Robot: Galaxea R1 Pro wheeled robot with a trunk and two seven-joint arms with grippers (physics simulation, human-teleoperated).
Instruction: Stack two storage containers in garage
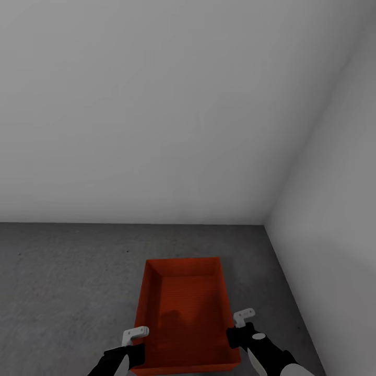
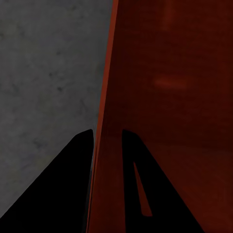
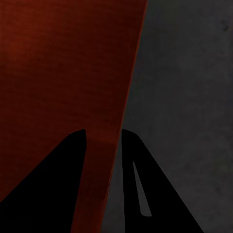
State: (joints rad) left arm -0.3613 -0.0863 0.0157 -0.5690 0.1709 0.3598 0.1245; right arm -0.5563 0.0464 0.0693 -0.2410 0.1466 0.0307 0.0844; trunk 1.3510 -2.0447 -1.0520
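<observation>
Our left gripper (image 2: pixel 107 138) straddled one long wall of the red-orange storage container (image 1: pixel 185 313), and our right gripper (image 3: pixel 103 138) straddled the opposite wall, each clamping the thin rim. The bin's near edge was just above the bottom of the frame. It sat over speckled grey concrete floor (image 1: pixel 62 282), near the white walls' corner (image 1: pixel 265 222).

Two plain white-grey walls (image 1: pixel 156 104) take up the upper part of the frame. They meet in a corner (image 1: pixel 265 223) at centre right, its seam slanting up to the right.
</observation>
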